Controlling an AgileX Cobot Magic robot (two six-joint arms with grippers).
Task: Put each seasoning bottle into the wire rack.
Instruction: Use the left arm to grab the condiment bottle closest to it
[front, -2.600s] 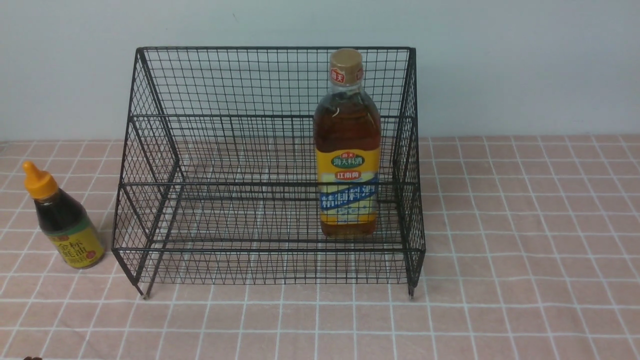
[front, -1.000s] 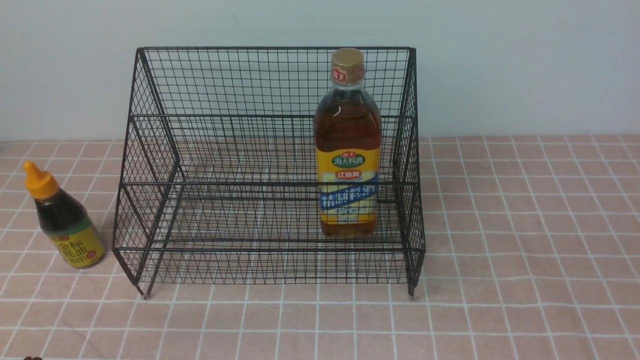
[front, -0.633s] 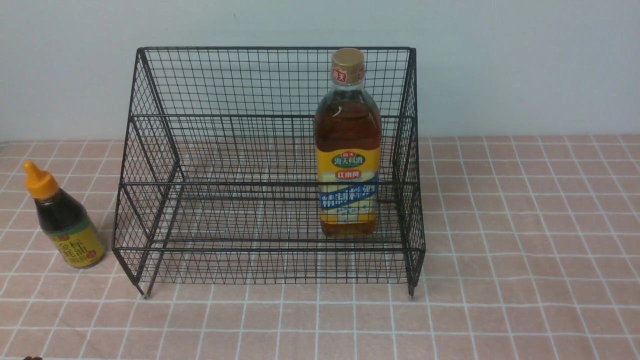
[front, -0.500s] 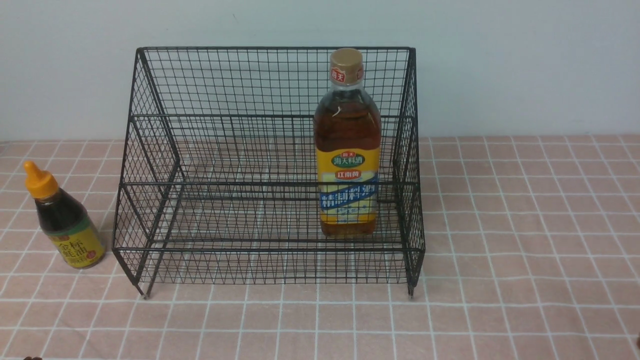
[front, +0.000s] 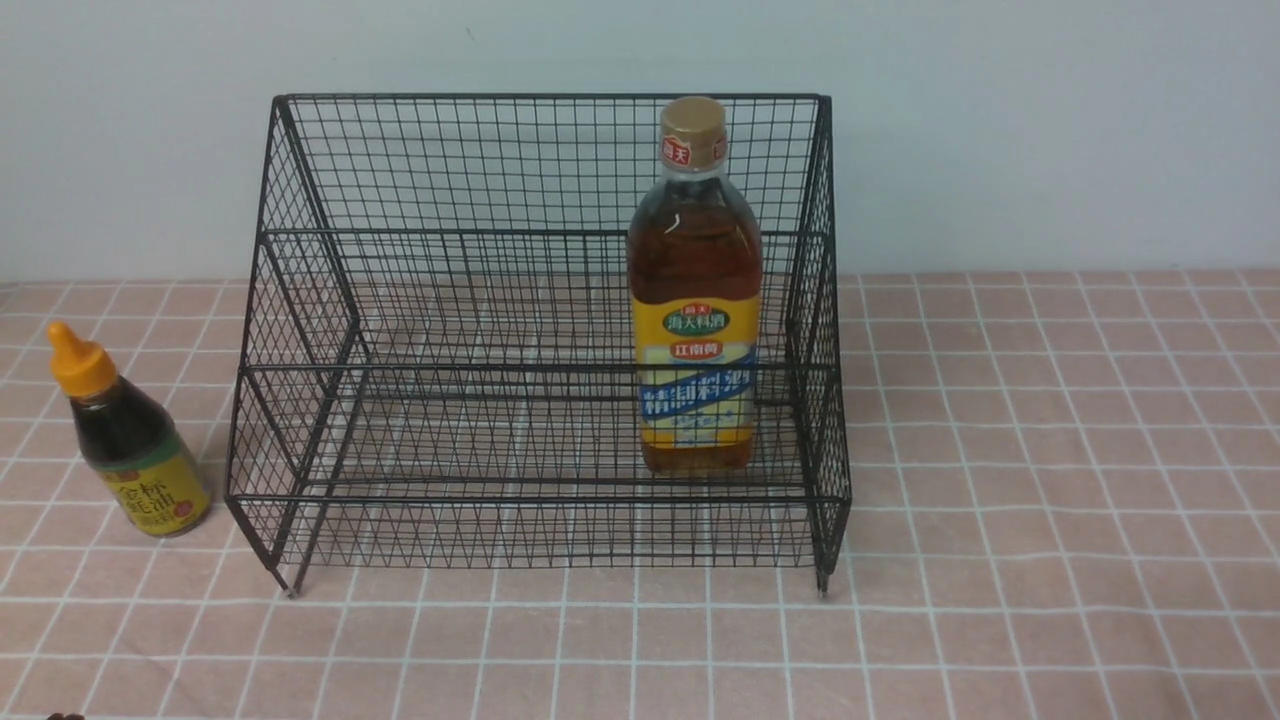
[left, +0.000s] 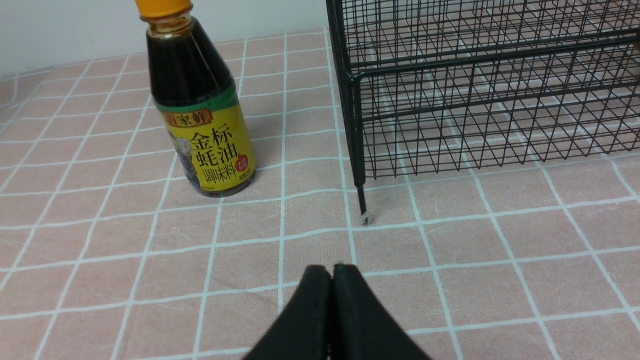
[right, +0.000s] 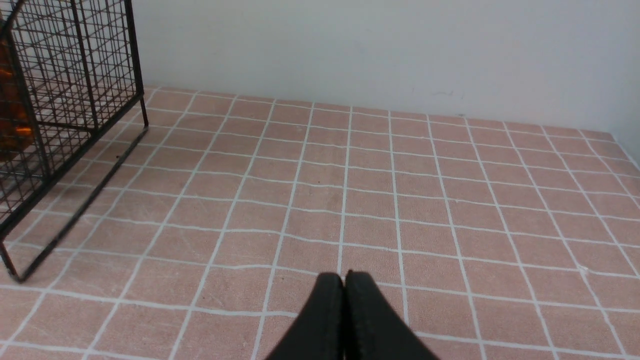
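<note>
1. The tall amber bottle (front: 695, 330) stands upright inside the wire rack (front: 500, 497), right of centre in the front view.
2. The small dark bottle (front: 130, 450) stands on the table (front: 1000, 500) at the frame's left edge, just outside the rack.
3. The left end effector (left: 332, 272) has its jaws pressed together and is empty.
4. The right end effector (right: 344, 280) is likewise closed and holds nothing.

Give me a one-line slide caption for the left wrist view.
Shut left gripper faces the small dark bottle standing on the checked cloth beside the wire rack.
</note>
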